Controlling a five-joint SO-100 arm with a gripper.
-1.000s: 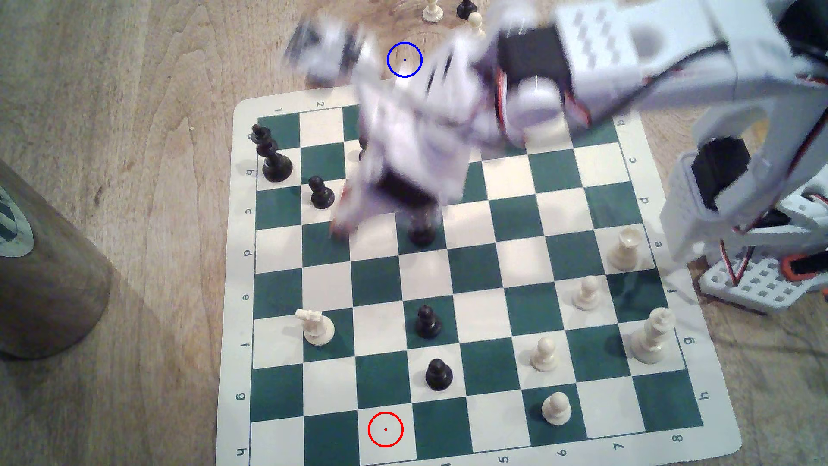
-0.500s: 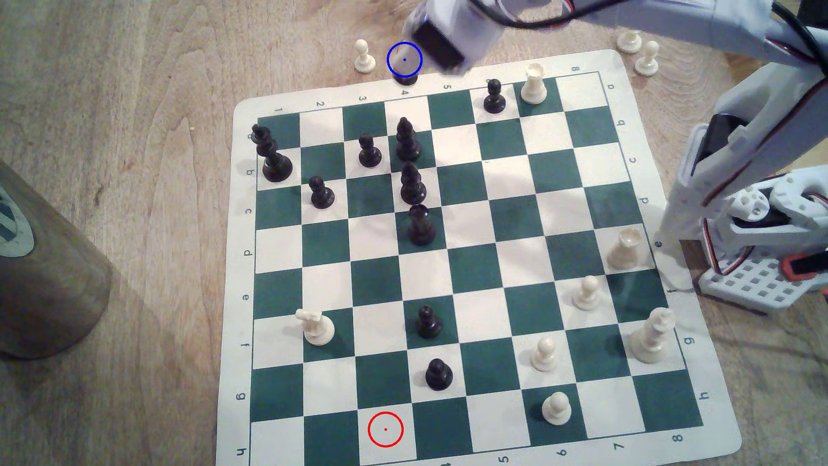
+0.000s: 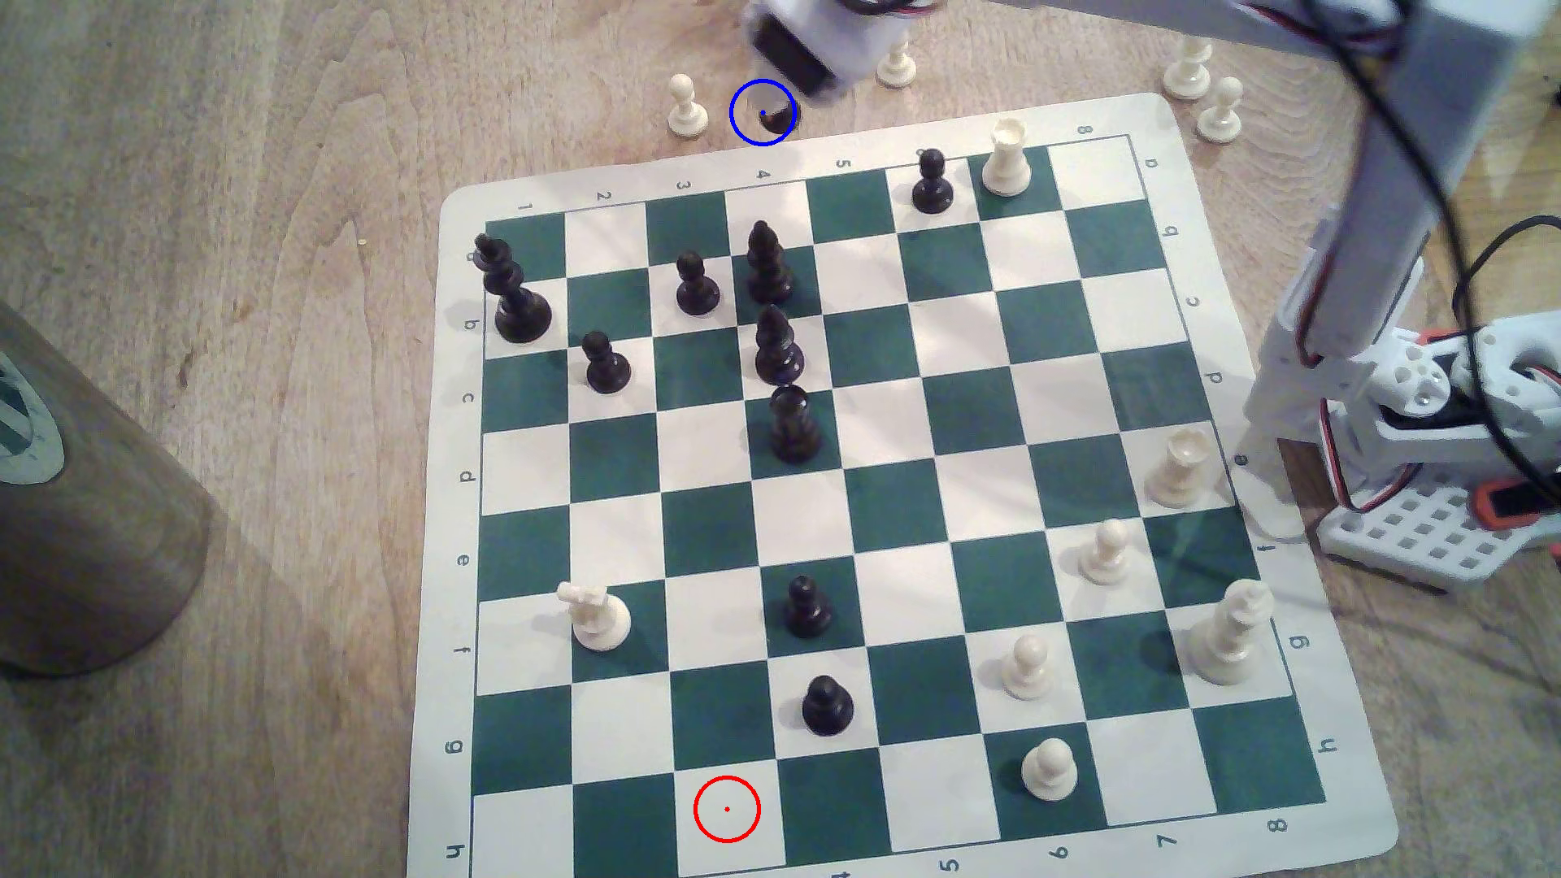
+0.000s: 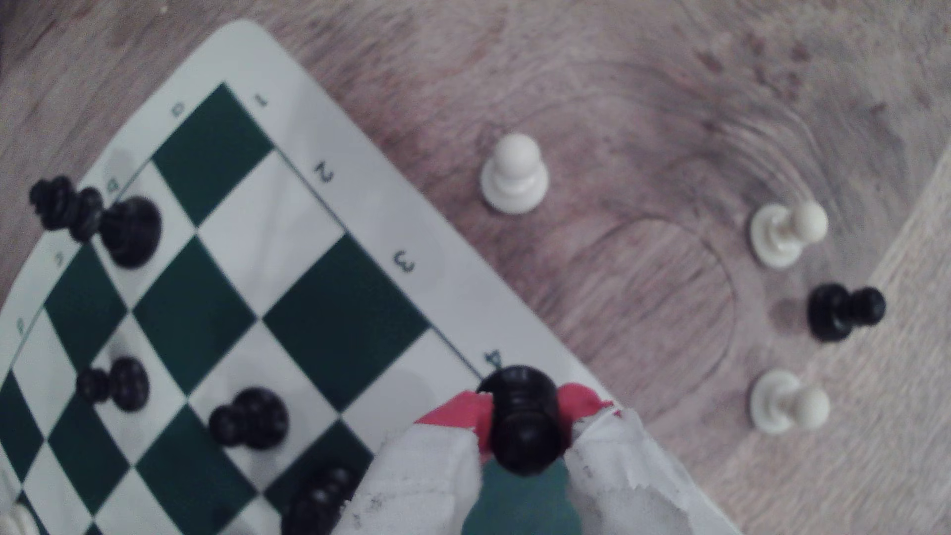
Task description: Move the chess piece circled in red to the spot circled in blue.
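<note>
Right now, the scene reads like this:

Landmark: the chessboard mat (image 3: pixel 1182 135), green and white squares with a pale border, lying on the wooden tabletop (image 3: pixel 253 253).

Gripper: the gripper (image 4: pixel 525 411) has its two red-padded fingers (image 4: pixel 458 411) pressed in on either side of a black pawn (image 4: pixel 525 422), clamped on its neck under the ball head, which I'd judge keeps the piece upright while it is carried.

Pawn's place: in the exterior view the pawn (image 3: pixel 775 118) shows inside the blue ring (image 3: pixel 733 101), just off the mat's edge by the numeral 4. Whether its base touches the wood I cannot tell.

Red ring: the red ring (image 3: pixel 726 809) sits on a bare white square at the mat's opposite edge.

Off-board pieces: a white pawn (image 3: pixel 686 105) stands just beside the blue ring, off the mat; more white pawns (image 3: pixel 1221 110) cluster past the mat's corner by the 8.

Containers: a brown cylinder (image 3: pixel 76 506) stands well apart from the mat on the exterior view's left; its contents are hidden.

Judgement: the carry looks nearly finished, so lowering and letting go are what remain.
</note>
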